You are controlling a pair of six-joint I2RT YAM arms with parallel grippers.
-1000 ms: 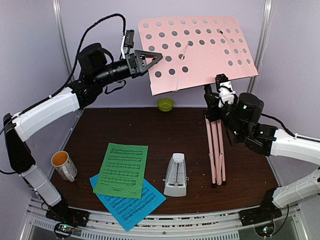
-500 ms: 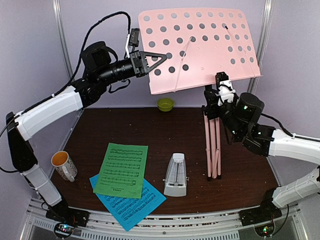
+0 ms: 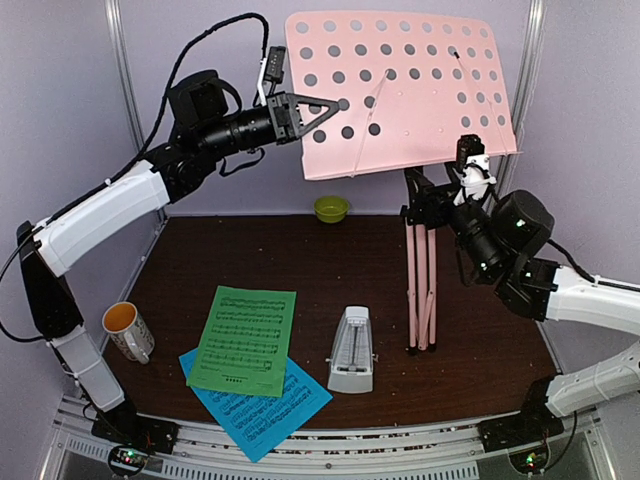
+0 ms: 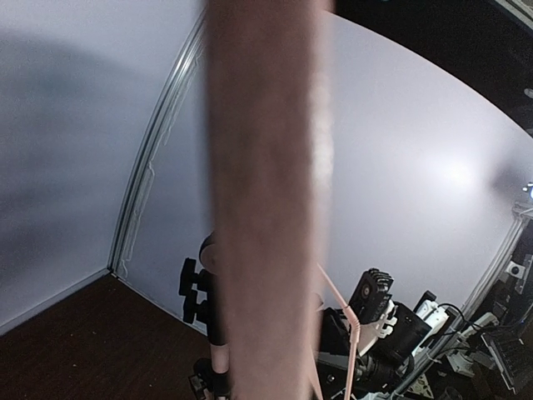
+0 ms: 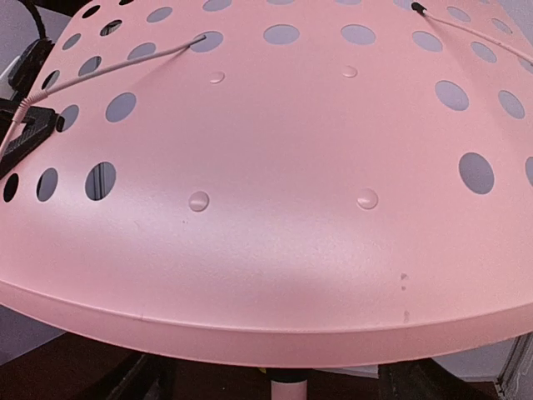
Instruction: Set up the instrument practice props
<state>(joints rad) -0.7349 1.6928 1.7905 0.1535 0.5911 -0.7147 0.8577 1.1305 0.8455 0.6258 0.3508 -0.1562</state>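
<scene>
The left arm (image 3: 100, 205) reaches up and across from the left wall. The left jaws are clenched on the left edge of the pink perforated panel (image 3: 420, 90) of the music stand (image 3: 420, 290), high above the desk (image 3: 330, 270). In the left wrist view that edge fills the middle as a blurred pink band (image 4: 266, 200).

Below the arm, a mug (image 3: 128, 330) stands near the desk's left edge. To its right the green sheet (image 3: 245, 340) lies flat, overlapping the upper part of the blue sheet (image 3: 280, 410), which pokes out at the near edge. The metronome (image 3: 351, 350) stands upright just right of the sheets, apart from them. A small green bowl (image 3: 331, 208) sits at the back by the wall.

Further right, the stand is upright with its legs bunched together against the pole (image 3: 428, 250) and its feet on the desk. The panel tilts over it.

The right arm (image 3: 590, 300) comes in from the right. The right jaws are released and spread wide, one on each side of the pole's top just under the panel, gripping nothing. The right wrist view looks at the panel's front face.
</scene>
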